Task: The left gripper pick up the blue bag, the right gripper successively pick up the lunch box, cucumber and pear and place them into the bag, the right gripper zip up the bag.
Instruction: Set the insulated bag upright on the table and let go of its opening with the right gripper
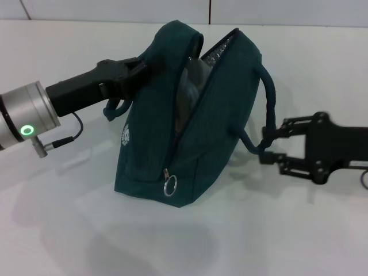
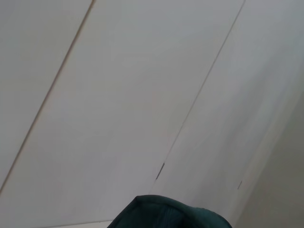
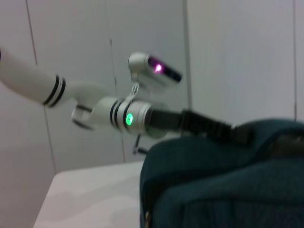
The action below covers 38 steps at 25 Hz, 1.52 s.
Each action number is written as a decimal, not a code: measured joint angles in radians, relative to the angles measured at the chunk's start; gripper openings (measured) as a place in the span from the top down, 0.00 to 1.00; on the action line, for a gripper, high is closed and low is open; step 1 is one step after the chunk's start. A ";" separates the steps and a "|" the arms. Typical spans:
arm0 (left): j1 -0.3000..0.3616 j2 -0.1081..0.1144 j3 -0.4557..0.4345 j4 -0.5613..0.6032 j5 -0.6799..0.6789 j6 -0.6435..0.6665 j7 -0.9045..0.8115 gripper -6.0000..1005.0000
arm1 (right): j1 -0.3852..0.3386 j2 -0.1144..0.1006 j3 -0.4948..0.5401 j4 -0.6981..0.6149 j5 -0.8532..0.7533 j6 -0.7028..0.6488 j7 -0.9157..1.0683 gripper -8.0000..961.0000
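Left gripper [image 1: 140, 70] is clamped on the upper back edge of the blue bag [image 1: 218, 138], holding that side up; its arm comes in low and near-horizontal from the robot's left, green ring light on the wrist. Right gripper [image 1: 270, 146] sits at the bag's other side, jaws apart w/ the dark carry strap [image 1: 270, 98] running down between or just in front of them; can't tell if it touches the strap. Right arm reaches in level from the right edge, well above the tabletop [image 1: 69, 230].

Bag stands upright on its base, mid-tabletop, mouth gaping along the top and down the front. Zip pull w/ metal ring [image 1: 169, 185] hangs at the low front end of the zip, so the zip is fully undone. Something pale and shiny shows inside the opening, prob. the lunch box or lining; can't say which. No cucumber or pear visible anywhere outside the bag, so loading looks done, judging by that alone.

Step in hand: zipping up. Next move calls for the right gripper to close on the strap, later come round to the front low corner, pinch the ring pull, then draw it up along the zip line while the left keeps the fabric taut
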 joint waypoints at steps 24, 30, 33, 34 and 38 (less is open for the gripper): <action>0.003 -0.005 -0.001 -0.088 -0.046 0.002 0.176 0.88 | 0.046 0.049 0.016 0.067 0.045 0.138 -0.115 0.86; 0.003 -0.006 0.000 -0.140 -0.072 0.020 0.270 0.85 | 0.064 0.029 0.045 0.111 0.128 0.096 -0.135 0.94; 0.003 -0.009 0.004 -0.205 -0.112 0.056 0.413 0.77 | 0.083 0.008 0.046 0.112 0.126 0.077 -0.110 0.94; 0.003 -0.009 0.005 -0.231 -0.129 0.070 0.465 0.73 | 0.083 0.008 0.046 0.112 0.126 0.077 -0.110 0.94; 0.003 -0.011 0.006 -0.306 -0.181 0.087 0.582 0.58 | 0.091 0.005 0.052 0.115 0.124 0.072 -0.094 0.94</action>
